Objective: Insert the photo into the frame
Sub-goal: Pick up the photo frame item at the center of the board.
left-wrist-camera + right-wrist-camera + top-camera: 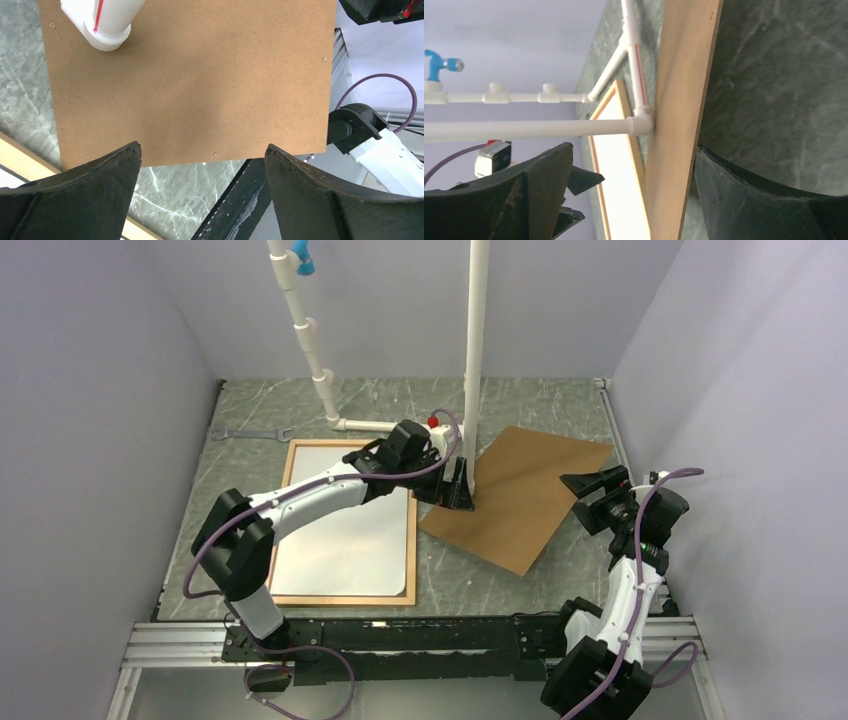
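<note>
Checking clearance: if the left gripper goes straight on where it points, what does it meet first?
Probably the brown backing panel, near its edge: it fills the view ahead of the open left gripper. Depth is hard to judge.

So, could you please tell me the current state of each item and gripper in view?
frame: lying flat, photo inside.
photo: in the frame, white back up.
backing panel: out of the frame, flat beside it, askew.
left gripper: fingers open, empty.
right gripper: fingers open, empty.
wrench: lying loose behind the frame.
</note>
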